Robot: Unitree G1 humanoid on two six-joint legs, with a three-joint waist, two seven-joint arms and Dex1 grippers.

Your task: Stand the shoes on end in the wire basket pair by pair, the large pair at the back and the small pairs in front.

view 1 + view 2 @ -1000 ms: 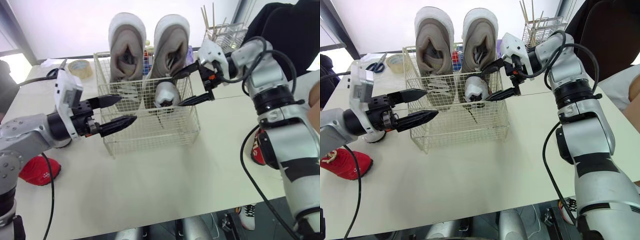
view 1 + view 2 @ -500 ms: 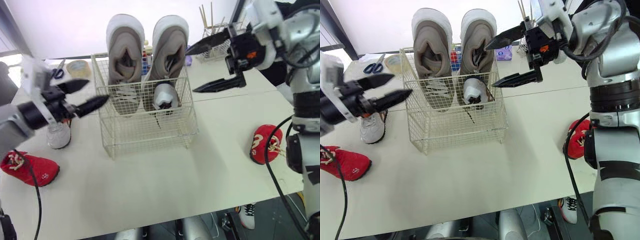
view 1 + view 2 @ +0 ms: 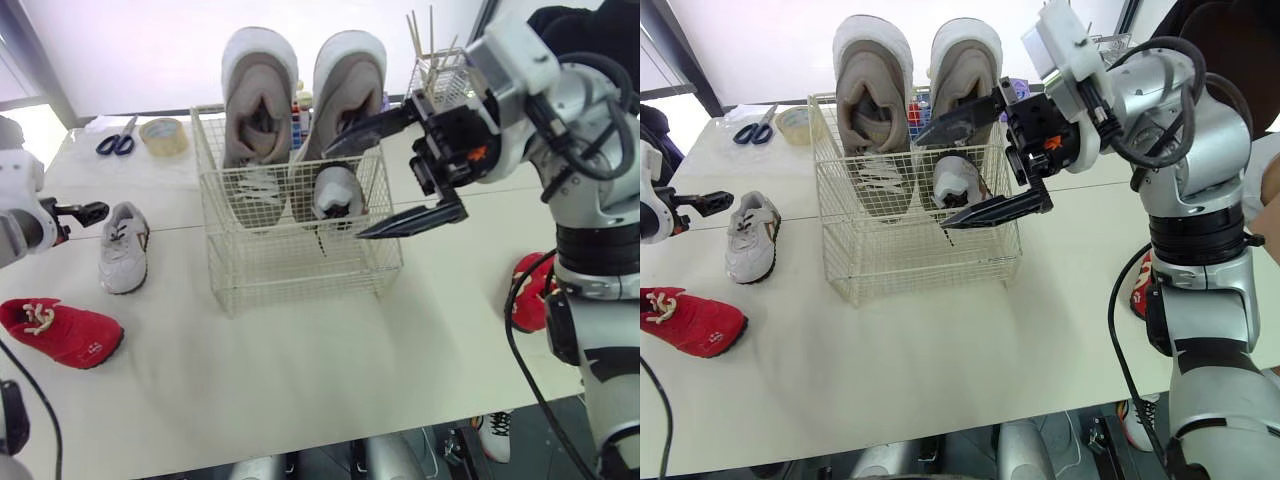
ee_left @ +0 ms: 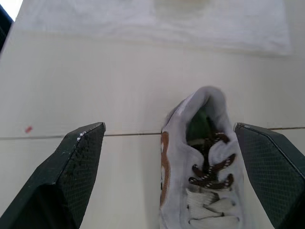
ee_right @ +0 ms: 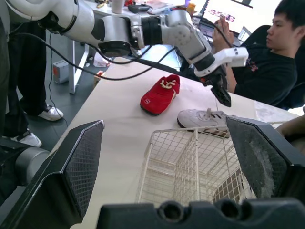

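Wire basket [image 3: 300, 272], centre frame: large pair [image 3: 258, 110] upright at back, one small white shoe [image 3: 335, 190] in front. R gripper [image 3: 342, 194] spread wide, empty, above basket front. L gripper [image 4: 167, 128], left edge, splayed above and left of second white shoe [image 3: 124, 248] on table. Step: completing white pair. Next, prob.: clamp, lift, stand beside its mate.

Twin head eyes downward, right wrist close, all on wire basket [image 3: 300, 262].

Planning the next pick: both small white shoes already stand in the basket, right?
No, only one small white shoe stands there; the other white shoe lies on the table, left of the wire basket, as the left eye view shows.
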